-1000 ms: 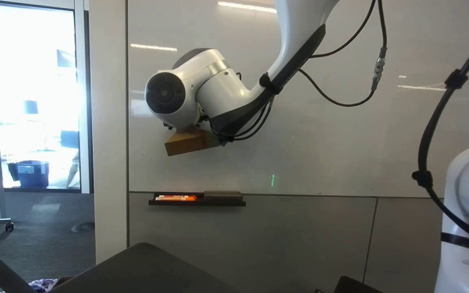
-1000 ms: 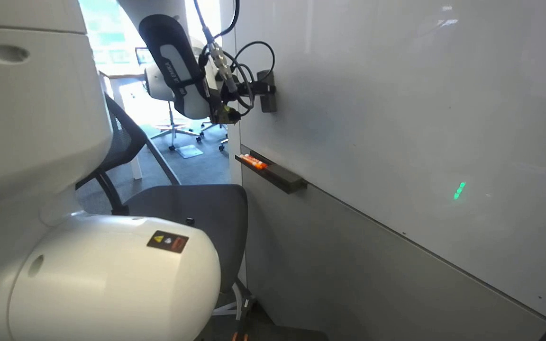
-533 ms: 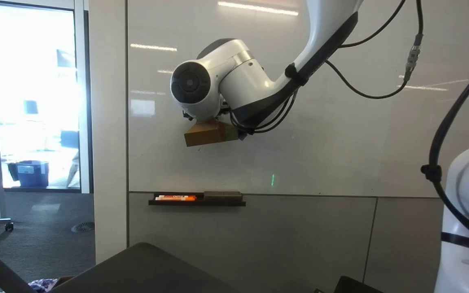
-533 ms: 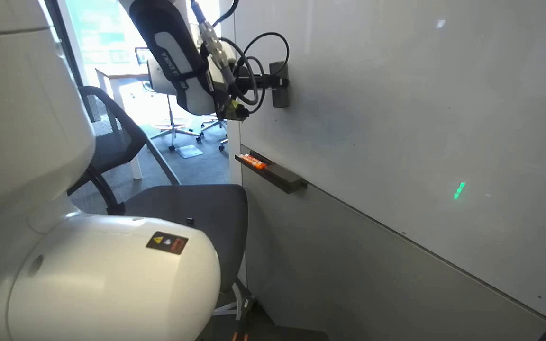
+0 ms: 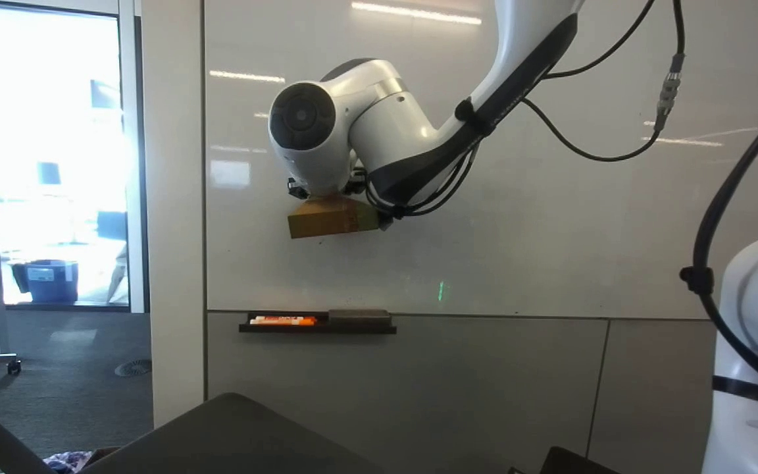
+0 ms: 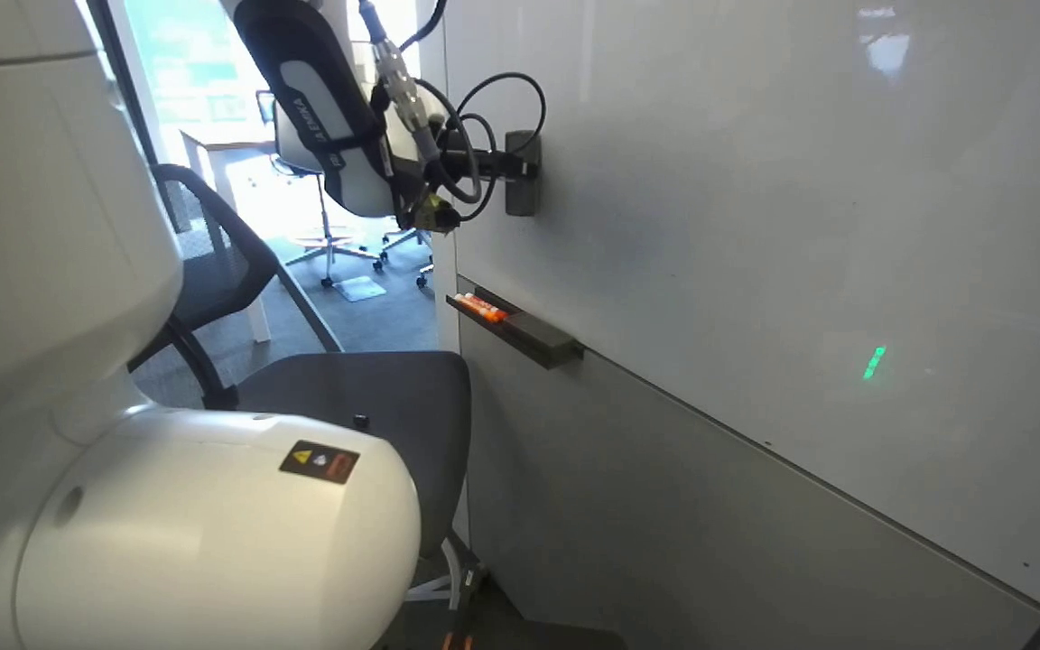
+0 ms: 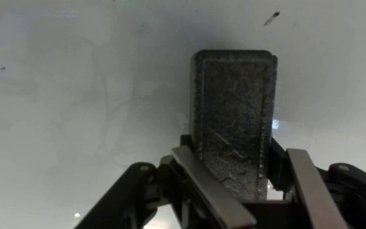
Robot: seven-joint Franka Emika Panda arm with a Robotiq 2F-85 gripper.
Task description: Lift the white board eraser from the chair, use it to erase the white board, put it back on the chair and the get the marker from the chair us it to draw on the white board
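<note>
The claw point(image 7: 230, 149) is clamped on the dark eraser point(image 7: 237, 95), right of centre in the wrist view, against or just off the white board point(image 6: 737, 226) — so lifting looks done and erasing unfinished, as a green mark point(image 6: 874, 363) shows mid-right in an exterior view — wiping it, returning the eraser to the chair point(image 6: 412, 397) and drawing seem left

Bright light fills a tall glass pane point(image 5: 30, 112), with a blue bin point(image 5: 51, 283) showing through it; a pale post point(image 5: 174, 210) rises nearby, dark carpet point(image 5: 76, 355) holds a round floor vent point(image 5: 133, 368), gray wall panelling point(image 5: 458, 382) runs low across the background, and in an exterior view a pale-legged table point(image 6: 224, 137) stands in the glare
</note>
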